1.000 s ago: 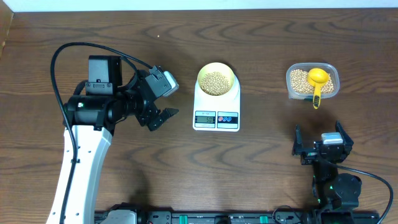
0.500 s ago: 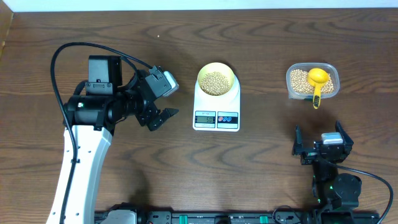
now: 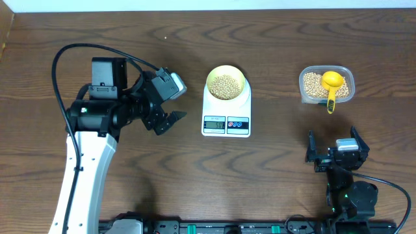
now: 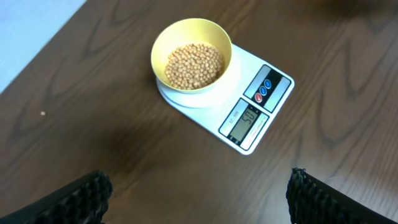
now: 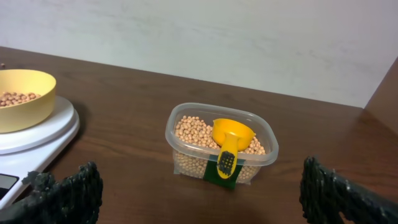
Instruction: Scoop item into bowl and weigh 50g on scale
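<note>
while left claw (image 4: 198, 198) and right claw (image 5: 200, 198) gape wide, only left wrist view lacks the tub (image 5: 189, 163).

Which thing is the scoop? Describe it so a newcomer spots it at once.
On the dark wooden table, find the clear rectangular plastic tub of small tan beans at the right. The bright yellow plastic scoop lies in it, handle over the rim nearest the robot. Unlike the pale yellow round bowl on the white scale, it has a handle.
</note>
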Available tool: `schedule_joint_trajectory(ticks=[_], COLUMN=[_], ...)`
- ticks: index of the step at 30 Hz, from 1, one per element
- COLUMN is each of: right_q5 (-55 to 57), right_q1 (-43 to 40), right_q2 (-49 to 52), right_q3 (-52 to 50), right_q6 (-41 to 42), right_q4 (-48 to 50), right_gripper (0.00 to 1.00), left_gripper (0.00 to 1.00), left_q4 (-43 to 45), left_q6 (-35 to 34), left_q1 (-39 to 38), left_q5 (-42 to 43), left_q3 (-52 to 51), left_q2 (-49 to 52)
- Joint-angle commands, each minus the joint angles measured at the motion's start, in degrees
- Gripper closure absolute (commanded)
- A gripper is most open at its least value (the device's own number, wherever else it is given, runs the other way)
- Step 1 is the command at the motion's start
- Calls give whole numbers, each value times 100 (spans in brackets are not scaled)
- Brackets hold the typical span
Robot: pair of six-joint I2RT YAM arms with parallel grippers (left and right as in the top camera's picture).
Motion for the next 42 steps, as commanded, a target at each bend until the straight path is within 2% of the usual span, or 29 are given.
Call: schedule_joint_trajectory(ticks=[1,5,8,11,12,30,33,42], right_q5=[4,4,4,4,4,4,4,4], right_q1=[33,33,33,33,33,33,33,33], right_q2=[-44,-44,-44,-44,-44,-44,-44,-44], right_q3=[-9,-9,-9,-9,-9,-9,-9,-9], right_q6=[39,39,39,39,39,39,39,39], right_q4=[-26,-26,-26,-26,-26,-26,-26,-26], right_gripper=[1,1,1,1,1,1,1,1], left_gripper=[8,8,8,8,8,8,8,8], left_q4=[225,1261,2022,3008,3213,6081,6306,6426], left_q6=[-352,-1930,-2861,-3989,-4159,-4802,-5014,-5027], left_q1=[24,24,24,24,24,24,24,24], left_q5=[-415,-1161,-1558,-2122,-2188,-2496,-2739,-2909], left_q3=[-81,-452,-914,-1759,-1978,-5473,-5864,-6546], left_q2=[-280,-603,-962,-1622,-1781,-4629,-5071,-6039])
